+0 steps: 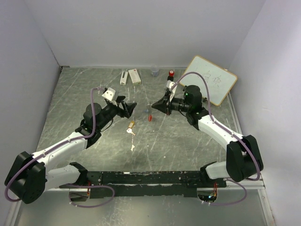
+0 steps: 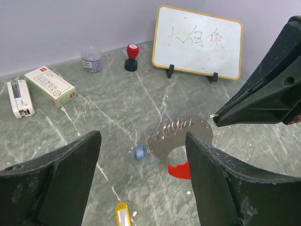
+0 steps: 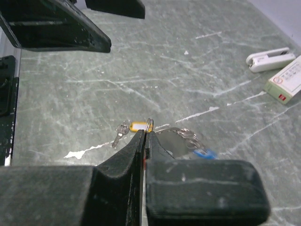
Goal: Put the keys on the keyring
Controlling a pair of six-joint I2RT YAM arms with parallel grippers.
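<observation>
Your tabletop (image 1: 188, 141) looks like a smooth grey-green, stone-patterned sheet with white veining and a dull sheen. The keyring (image 2: 181, 135) is thin bare grey metal, and you can see its glossy red plastic tag (image 2: 178, 170). The left end effector (image 2: 142, 139) is matt black plastic, scuffed pale along its edges.

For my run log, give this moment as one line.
left fingers: open, empty | right fingers: shut on keyring | key: on table, not on ring

The keyring (image 1: 149, 116) hangs from the right hand (image 1: 153, 106), left hand (image 1: 133, 107) opposite, 1 key (image 1: 131, 126) on the table (image 1: 188, 141) before them.
</observation>
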